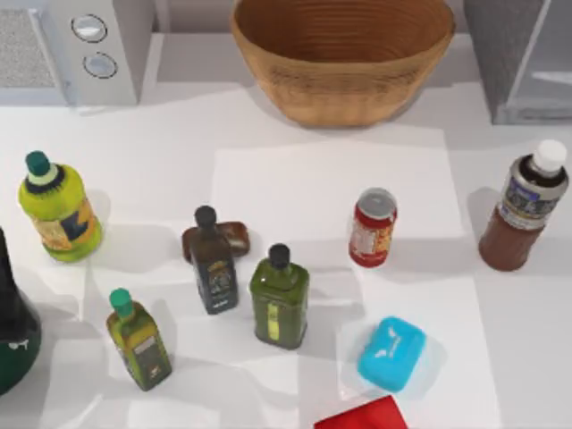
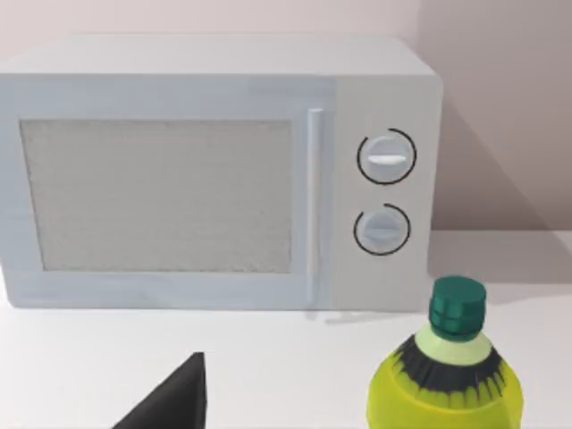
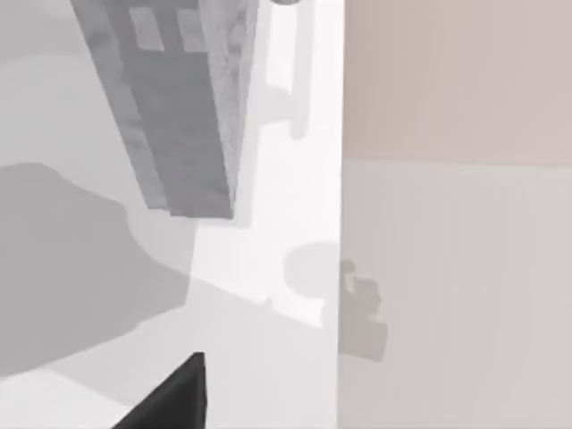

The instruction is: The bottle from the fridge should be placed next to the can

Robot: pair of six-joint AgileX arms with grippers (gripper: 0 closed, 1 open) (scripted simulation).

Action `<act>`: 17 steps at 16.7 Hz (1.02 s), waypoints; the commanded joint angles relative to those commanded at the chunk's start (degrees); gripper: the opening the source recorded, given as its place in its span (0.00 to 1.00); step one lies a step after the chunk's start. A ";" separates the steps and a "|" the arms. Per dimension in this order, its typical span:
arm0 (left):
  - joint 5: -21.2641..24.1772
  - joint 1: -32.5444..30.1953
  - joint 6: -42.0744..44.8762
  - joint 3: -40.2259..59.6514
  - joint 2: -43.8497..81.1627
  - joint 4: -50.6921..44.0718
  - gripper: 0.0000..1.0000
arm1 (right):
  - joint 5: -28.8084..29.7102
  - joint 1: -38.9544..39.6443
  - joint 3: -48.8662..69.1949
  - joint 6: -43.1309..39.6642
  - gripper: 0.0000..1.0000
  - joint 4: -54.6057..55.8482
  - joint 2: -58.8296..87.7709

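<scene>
Nearest the overhead camera, at the table's left edge, a dark green and black rounded shape (image 1: pixel 12 331) is cut off by the frame; it may be part of my left arm, but I cannot tell. Dark finger tips, one in the left wrist view (image 2: pixel 170 400) and one in the right wrist view (image 3: pixel 170 398), are each cropped, so I cannot tell how wide either gripper stands.

Upright on the right side of the white table (image 1: pixel 295 179) is the tall reddish-brown bottle with a white cap (image 1: pixel 525 207), outside the grey metallic fridge (image 1: pixel 523 58), whose body is cut by the top right corner. To the bottle's left, apart from it, stands the small red can with a silver top (image 1: pixel 373 227).

At the back sits a woven wicker basket (image 1: pixel 344 63); its inside is partly in view. Left of it is the white microwave with two round knobs (image 2: pixel 223 170), and before that a yellow-green bottle with a green cap (image 2: pixel 447 384).
</scene>
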 joint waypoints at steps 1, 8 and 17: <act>0.00 0.00 0.00 0.00 0.00 0.00 1.00 | 0.51 2.38 -0.07 3.93 1.00 3.28 0.07; 0.00 0.00 0.00 0.00 0.00 0.00 1.00 | 5.23 22.91 -0.85 38.26 1.00 31.11 0.51; 0.00 0.00 0.00 0.00 0.00 0.00 1.00 | 9.28 42.18 -1.74 67.72 1.00 56.84 0.44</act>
